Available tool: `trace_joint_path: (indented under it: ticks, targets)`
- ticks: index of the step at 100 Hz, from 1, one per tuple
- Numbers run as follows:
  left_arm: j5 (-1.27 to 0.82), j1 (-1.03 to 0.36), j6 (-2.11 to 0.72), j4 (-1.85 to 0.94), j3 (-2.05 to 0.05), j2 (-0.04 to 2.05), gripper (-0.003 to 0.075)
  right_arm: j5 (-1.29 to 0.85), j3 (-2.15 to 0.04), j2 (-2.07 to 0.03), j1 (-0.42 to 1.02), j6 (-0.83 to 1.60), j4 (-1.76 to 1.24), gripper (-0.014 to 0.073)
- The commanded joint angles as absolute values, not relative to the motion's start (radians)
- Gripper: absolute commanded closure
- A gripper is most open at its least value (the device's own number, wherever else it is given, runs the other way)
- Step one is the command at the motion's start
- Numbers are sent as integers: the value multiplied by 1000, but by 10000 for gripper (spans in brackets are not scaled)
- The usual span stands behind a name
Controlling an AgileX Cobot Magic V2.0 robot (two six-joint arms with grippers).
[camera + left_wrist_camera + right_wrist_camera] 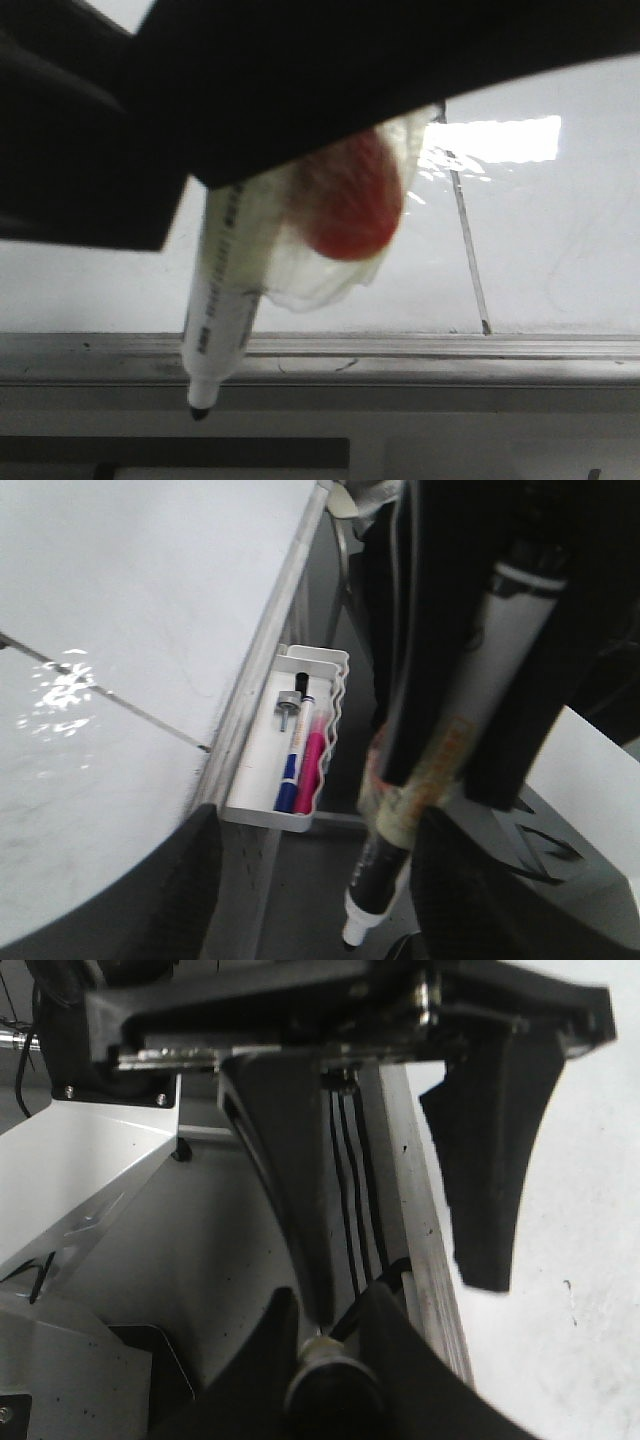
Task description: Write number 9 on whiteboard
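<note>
My right gripper (325, 1355) is shut on a white-barrelled black marker (222, 300). The marker hangs tip down, and its black tip (200, 410) is in front of the whiteboard's grey ledge (450, 350), below the white surface. A red lump in clear wrap (350, 200) is taped to the barrel. The left wrist view shows the same marker (380, 870) in the right gripper's dark fingers. My left gripper (315, 900) is open and empty, next to the marker. The glossy whiteboard (560, 250) has glare and faint smudges. No number 9 shows on it.
A thin dark line (465, 220) runs slantwise across the board to its ledge. A white tray (262, 780) hangs at the board's edge and holds a blue marker (287, 785), a pink marker (310, 770) and a small black piece (290, 705).
</note>
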State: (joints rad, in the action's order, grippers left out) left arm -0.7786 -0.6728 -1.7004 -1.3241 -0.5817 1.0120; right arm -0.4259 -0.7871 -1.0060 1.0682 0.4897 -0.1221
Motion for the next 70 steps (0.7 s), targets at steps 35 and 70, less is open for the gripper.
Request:
trace_joint_path:
  ticks: [35, 70]
  targets:
    - [-803, -723, -1728, -1458, -625, 1096, 632, -289, -824, -1008, 1069, 489, -111, 636]
    - [-797, -723, -1732, -1475, -625, 1096, 741, -225, -824, -1008, 1069, 489, -111, 617]
